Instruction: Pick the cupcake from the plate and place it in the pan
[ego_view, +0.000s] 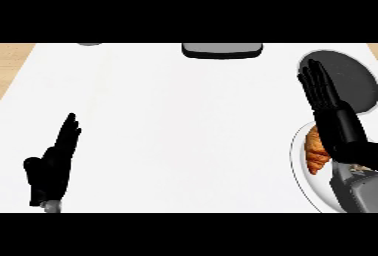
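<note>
A dark grey round pan (356, 75) lies at the counter's far right. Just below it sits a white plate (316, 189) carrying an orange-brown pastry (316, 150) that looks like a croissant rather than a cupcake. My right hand (341, 125) is open, its straight fingers stretched over the pan's left part, with the palm above the plate's upper edge and just right of the pastry. It holds nothing, and its forearm hides the plate's right side. My left hand (50, 167) rests open at the lower left, fingers pointing up, far from both objects.
A grey, dark-rimmed object (221, 49) sits at the counter's far edge, centre. A small grey thing (89, 43) peeks in at the top left. Wood surface (11, 62) borders the white counter (184, 130) on the left.
</note>
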